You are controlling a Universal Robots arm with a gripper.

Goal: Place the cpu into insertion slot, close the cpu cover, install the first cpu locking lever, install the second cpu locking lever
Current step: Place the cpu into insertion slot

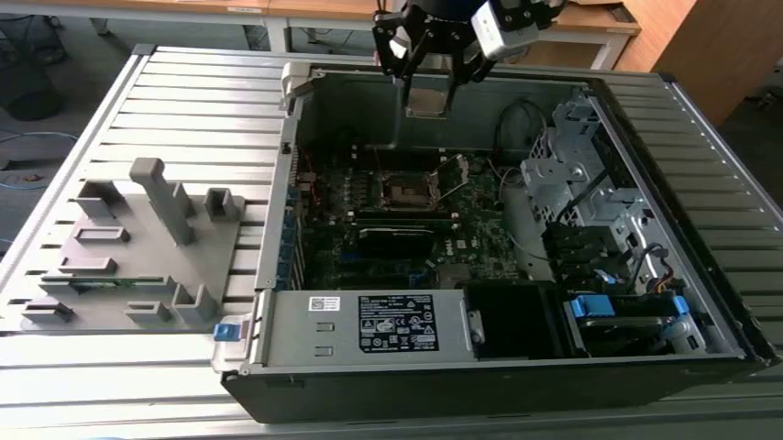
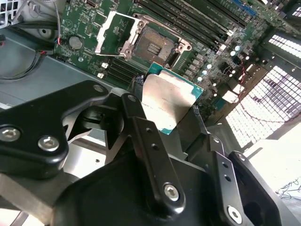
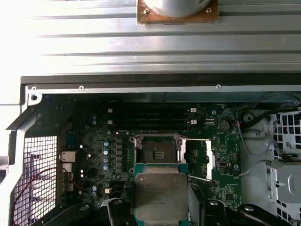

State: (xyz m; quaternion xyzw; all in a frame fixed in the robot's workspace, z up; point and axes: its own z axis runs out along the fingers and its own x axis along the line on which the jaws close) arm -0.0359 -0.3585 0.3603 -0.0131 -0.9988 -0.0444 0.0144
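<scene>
Between the two black fingers (image 2: 141,127) of the gripper (image 2: 167,107) we saw the cpu (image 2: 170,100), clamped by its opposite edges. Its dull silver top faced the second wrist camera, with a green border showing around the metal. In the exterior view the cpu (image 1: 424,97) hung high over the open computer case (image 1: 367,335), well apart from the board below.

Underneath, in the first wrist view, the insertion slot (image 3: 156,151) lay bare, its dark centre uncovered and nothing seated in it. The cpu cover (image 3: 209,153) stood swung open just beside the slot, and we could make out its square window in the second wrist view.

Around the slot spread the dark green motherboard (image 3: 94,141), with long narrow memory slots (image 3: 150,117) running near one side of the socket. The case rested on a slatted metal table (image 1: 183,110). On that table, toward the exterior view's left, sat a grey fixture (image 1: 147,238) with upright posts, well apart from the gripper.
</scene>
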